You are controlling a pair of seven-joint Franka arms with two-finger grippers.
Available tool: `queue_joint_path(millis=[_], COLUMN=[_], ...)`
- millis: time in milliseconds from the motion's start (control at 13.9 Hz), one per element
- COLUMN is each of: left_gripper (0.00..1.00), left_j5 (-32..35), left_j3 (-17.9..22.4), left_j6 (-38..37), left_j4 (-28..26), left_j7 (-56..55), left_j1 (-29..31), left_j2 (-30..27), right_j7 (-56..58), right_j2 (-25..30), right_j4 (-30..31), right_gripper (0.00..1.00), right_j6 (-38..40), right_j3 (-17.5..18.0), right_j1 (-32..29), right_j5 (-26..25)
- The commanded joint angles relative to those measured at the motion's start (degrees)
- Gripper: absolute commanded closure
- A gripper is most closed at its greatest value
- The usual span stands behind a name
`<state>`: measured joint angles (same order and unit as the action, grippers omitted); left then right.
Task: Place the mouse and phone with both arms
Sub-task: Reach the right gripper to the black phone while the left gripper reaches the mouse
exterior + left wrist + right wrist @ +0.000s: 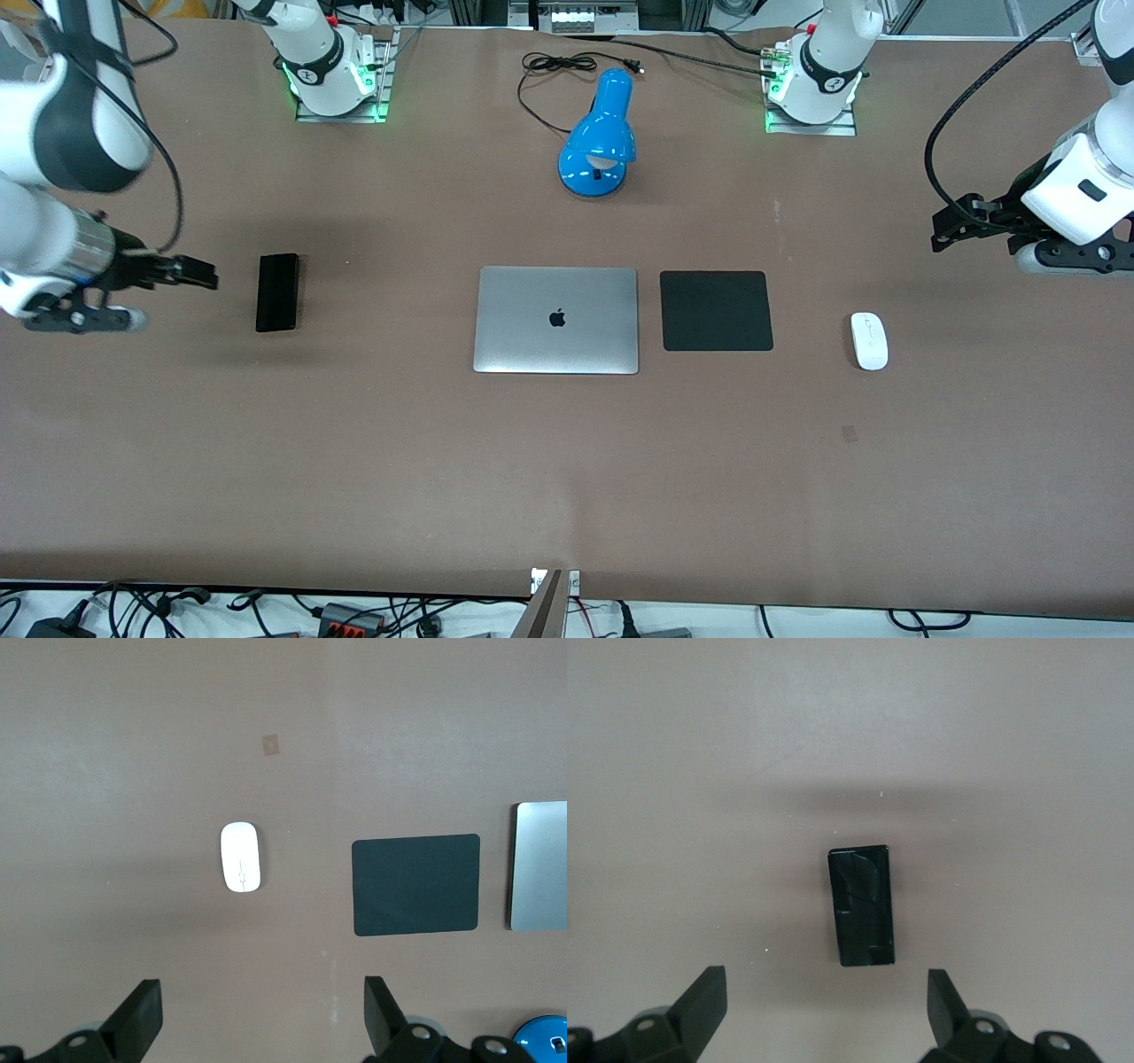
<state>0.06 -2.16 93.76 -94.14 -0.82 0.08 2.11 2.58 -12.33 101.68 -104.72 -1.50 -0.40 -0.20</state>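
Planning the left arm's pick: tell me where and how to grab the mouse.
Grip the mouse across its narrow width, on the two long sides, coming straight down from above. It lies flat on the bare table, apart from the mouse pad, so both sides are free. The left gripper is open.

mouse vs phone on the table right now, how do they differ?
Colour: the mouse is glossy white, the phone glossy black.
Shape: the mouse is a rounded oval, the phone a slim flat rectangle.
Place: the mouse lies toward the left arm's end of the table beside the mouse pad; the phone lies toward the right arm's end, with nothing close beside it.
Shared: both lie flat on the table, ungrasped.
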Motion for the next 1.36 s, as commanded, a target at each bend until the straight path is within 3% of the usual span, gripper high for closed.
queue_joint_path(millis=[0, 215, 359, 503, 718, 1006, 1293], left_gripper=[0.00, 0.00, 0.00, 0.00, 0.00, 0.00, 0.00], left_j5=[-0.94, -1.20, -1.21, -0.68, 2.39, 2.75, 2.75], left_j3=[-0.03, 0.67, 0.67, 0.76, 0.67, 0.67, 0.67], left_j6=[-3.57, -8.59, -7.90, -8.33, -4.93, 10.08, 29.15], left_j4=[1.68, 3.17, 4.13, 10.79, 10.56, 0.13, -13.59], left_j7=[1.08, 1.17, 1.17, 1.87, 2.66, 2.66, 2.66], left_j1=[0.27, 1.15, 1.24, 1.41, 3.96, 4.05, 4.57], left_j2=[3.67, 7.72, 10.62, 15.01, 19.14, 19.34, 19.16], right_j7=[-1.09, -1.00, -1.09, -1.09, -1.09, -1.09, -1.09], right_j2=[-2.51, -5.50, -7.52, -10.07, -12.71, -11.75, -11.84], right_j4=[0.27, 0.18, 0.18, 0.35, 1.05, 9.74, 12.30], right_gripper=[0.00, 0.00, 0.00, 0.00, 0.00, 0.00, 0.00], right_j6=[-2.84, -5.39, -6.81, -8.21, -8.57, -17.69, -18.67], right_j3=[-0.17, -0.35, -0.35, -0.35, -0.35, -0.53, -0.53], right_j1=[0.67, -0.03, -0.30, -0.30, -0.30, -0.21, -0.48], right_j5=[-0.85, -1.73, -2.09, -2.09, -2.17, -3.58, -3.49])
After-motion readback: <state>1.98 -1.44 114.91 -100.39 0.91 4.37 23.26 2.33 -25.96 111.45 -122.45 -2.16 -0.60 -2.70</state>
